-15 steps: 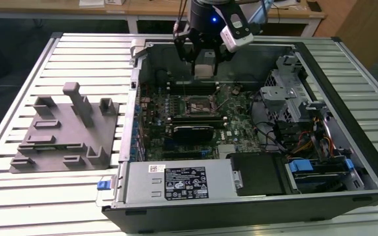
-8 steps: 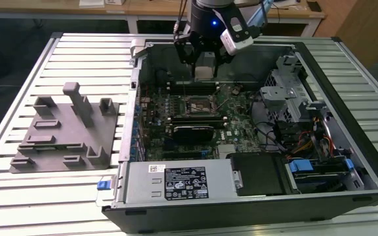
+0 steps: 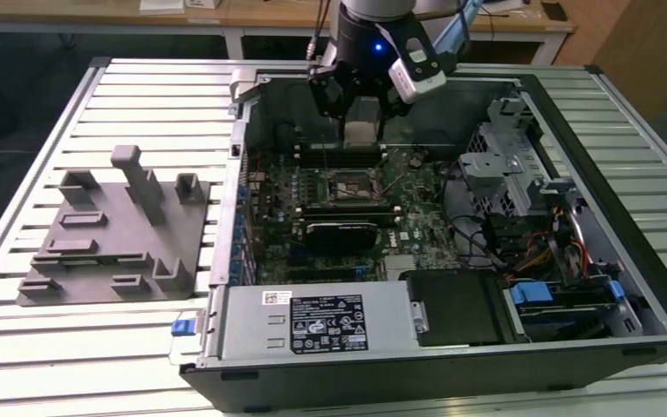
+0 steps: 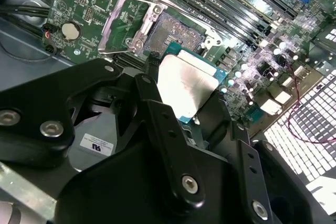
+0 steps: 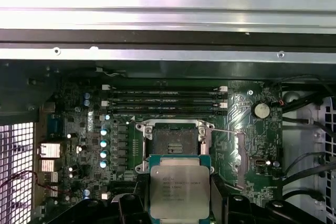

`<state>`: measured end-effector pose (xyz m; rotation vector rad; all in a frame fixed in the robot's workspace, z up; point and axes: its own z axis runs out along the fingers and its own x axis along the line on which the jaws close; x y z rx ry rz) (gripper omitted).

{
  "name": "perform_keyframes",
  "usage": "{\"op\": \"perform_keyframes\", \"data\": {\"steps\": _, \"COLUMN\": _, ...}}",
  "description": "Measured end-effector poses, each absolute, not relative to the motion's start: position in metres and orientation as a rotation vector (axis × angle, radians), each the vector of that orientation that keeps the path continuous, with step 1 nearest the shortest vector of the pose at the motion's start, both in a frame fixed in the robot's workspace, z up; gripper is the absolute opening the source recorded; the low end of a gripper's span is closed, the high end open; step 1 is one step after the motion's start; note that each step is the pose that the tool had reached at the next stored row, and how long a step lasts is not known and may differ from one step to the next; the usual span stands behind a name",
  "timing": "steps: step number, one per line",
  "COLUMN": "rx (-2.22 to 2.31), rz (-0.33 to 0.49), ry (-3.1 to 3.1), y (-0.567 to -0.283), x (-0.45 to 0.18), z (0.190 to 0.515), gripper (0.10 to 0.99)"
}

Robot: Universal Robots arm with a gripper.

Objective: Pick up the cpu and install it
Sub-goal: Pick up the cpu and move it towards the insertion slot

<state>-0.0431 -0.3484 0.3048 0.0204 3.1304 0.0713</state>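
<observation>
The end effector (image 4: 185,95) is clamped on the cpu (image 5: 180,188) by opposite edges, apt for a light, stiff, fragile chip.

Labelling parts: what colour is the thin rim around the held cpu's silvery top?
Teal-green; the small square silvery-topped cpu shows it best in the first wrist view.

The exterior view looks down from high up, far enough back to see the whole open computer (image 3: 426,375) on the bench (image 3: 136,87). Both wrist views ride by the hand (image 4: 185,92), close above the green board (image 5: 247,129), and share its socket (image 5: 173,139).
</observation>
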Motion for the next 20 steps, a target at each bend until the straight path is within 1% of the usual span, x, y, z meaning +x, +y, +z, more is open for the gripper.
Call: {"op": "perform_keyframes", "data": {"steps": 20, "rx": 0.020, "rz": 0.069, "ry": 3.130, "y": -0.348, "x": -0.043, "z": 0.278, "gripper": 0.541}}
